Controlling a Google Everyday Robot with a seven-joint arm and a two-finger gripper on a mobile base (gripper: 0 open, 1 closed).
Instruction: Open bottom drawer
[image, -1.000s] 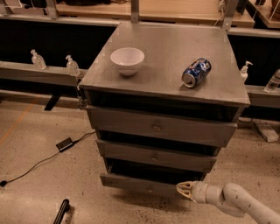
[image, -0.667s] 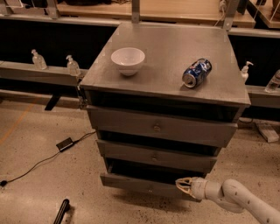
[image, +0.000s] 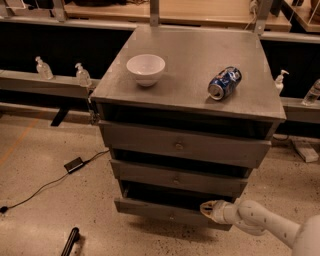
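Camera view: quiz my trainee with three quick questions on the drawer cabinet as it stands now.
1. True or false: the tool is near the picture-right end of the bottom drawer front.
2. What lies on its side on the cabinet top? A) a mug B) blue soda can C) a plate
3. How many drawers does the cabinet have?
Key: 1 true; 2 B; 3 three.
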